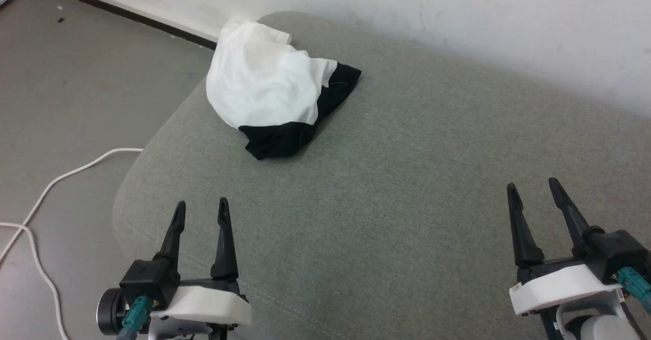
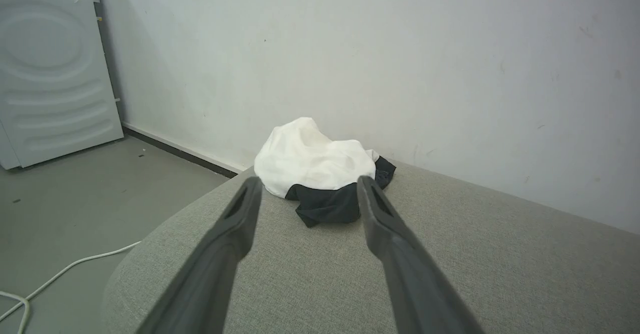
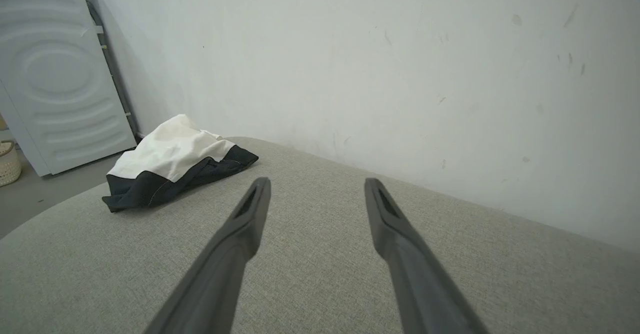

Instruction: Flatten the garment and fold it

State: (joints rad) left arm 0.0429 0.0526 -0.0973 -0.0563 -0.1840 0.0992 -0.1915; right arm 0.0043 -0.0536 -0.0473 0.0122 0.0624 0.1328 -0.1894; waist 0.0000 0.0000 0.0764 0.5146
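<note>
1. The garment (image 1: 264, 86) lies in a crumpled heap at the far left corner of the grey-green upholstered surface (image 1: 407, 187), close to the white wall (image 1: 457, 14).
2. Its top is mostly white cloth. Black cloth spills out along the near edge and the right side (bunched, not spread flat).
3. The left gripper (image 1: 201, 204) hovers over the near left edge of the surface. Its two dark fingers are spread wide with nothing between them, and it is well apart from the garment. In the left wrist view the heap sits straight ahead, framed between the fingertips.
4. The right gripper (image 1: 532, 184) is at the near right, above bare fabric. It is likewise fully spread and empty, and it is farther from the garment than the left one. In the right wrist view the heap lies off to the left.
5. A white cable (image 1: 61, 177) trails across the grey floor (image 1: 76, 91) beside the surface's left edge.
6. A white ribbed panel (image 2: 50, 64) stands against the wall beyond the garment.
</note>
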